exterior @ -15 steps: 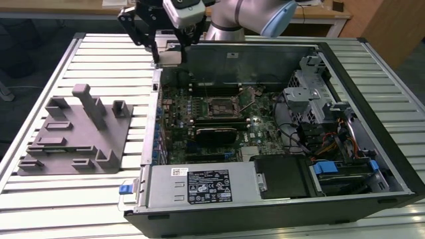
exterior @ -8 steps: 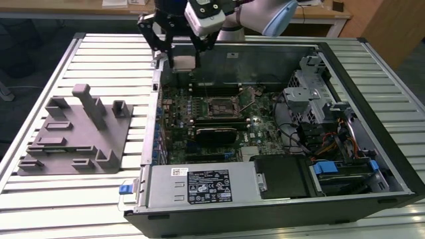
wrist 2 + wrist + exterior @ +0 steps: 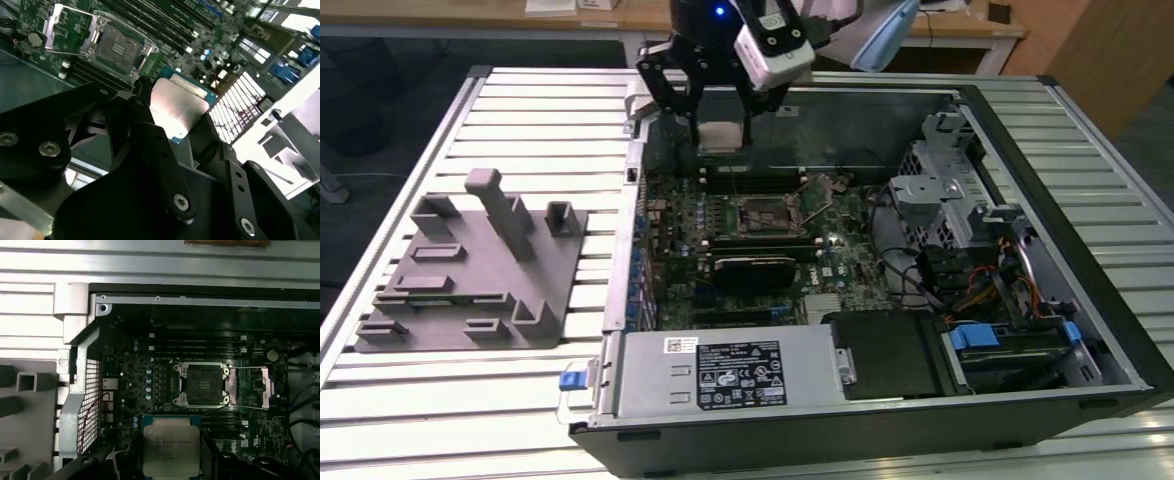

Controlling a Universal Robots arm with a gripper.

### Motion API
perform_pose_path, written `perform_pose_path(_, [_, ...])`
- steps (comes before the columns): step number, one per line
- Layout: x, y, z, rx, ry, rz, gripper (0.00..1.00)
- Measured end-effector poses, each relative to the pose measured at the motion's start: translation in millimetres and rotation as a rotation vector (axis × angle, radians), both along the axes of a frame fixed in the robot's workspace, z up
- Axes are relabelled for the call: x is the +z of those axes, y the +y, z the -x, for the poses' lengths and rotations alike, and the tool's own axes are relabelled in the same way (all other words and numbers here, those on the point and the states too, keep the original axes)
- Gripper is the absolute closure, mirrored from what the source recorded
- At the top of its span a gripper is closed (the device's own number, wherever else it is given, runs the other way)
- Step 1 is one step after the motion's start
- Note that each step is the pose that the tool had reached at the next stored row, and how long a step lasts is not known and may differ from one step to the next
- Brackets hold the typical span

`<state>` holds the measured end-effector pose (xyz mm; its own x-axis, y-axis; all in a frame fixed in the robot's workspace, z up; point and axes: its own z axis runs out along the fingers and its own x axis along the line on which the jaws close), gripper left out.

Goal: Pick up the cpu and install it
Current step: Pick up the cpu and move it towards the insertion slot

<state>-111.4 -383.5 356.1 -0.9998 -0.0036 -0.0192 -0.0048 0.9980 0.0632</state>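
I have the gripper [image 3: 722, 120] pinching the cpu [image 3: 171, 450] by two opposite edges. Its silvery lid faces the wrist cameras, which I judge leaves the contact side free for seating. In the exterior view it hangs over the open computer case [image 3: 854, 435]. The empty socket [image 3: 767, 215] lies at about five o'clock from it, load plate swung open to receive the chip. The grey tray [image 3: 454, 290] sits at nine o'clock of the case.

cpu [image 3: 171, 450] cut off at the first wrist view's edge, partly hidden by fingers [image 3: 145, 125] (second wrist view)
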Motion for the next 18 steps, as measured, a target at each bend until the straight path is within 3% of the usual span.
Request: perform_pose_path(18, [-30.2, 2.6, -38.2, 0.000, 0.0034, 0.0010, 0.45])
